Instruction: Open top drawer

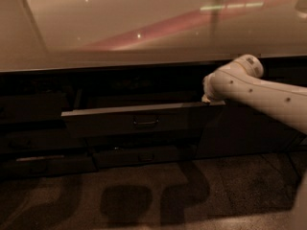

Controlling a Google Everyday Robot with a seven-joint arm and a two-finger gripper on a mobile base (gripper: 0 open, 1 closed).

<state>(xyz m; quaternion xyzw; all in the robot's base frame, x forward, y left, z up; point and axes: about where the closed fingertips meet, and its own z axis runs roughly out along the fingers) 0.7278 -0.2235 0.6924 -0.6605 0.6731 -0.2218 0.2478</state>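
Camera view, the only one: gripper [207, 98] sits at the right end of the top drawer [110, 124], down on its pale top rim, with the white arm [259, 92] reaching in from the right. Can't tell whether it is open or closed, or gripping anything; its tip is hidden against the rim. Likely hooked over the rim there so it can drag the front outward without using the handle.

The top drawer lies just left of and below the gripper, under the countertop [144, 37] edge. It is partly out, with a dark gap behind the rim. Its pull handle [145, 122] is well left of the gripper, mid-front, untouched.

Drawer front faces the camera and the room. Long axis runs left-right, parallel to the counter edge; travel is toward the camera. A shallower lower drawer [144, 156] sits below, closed. Task looks partway done.
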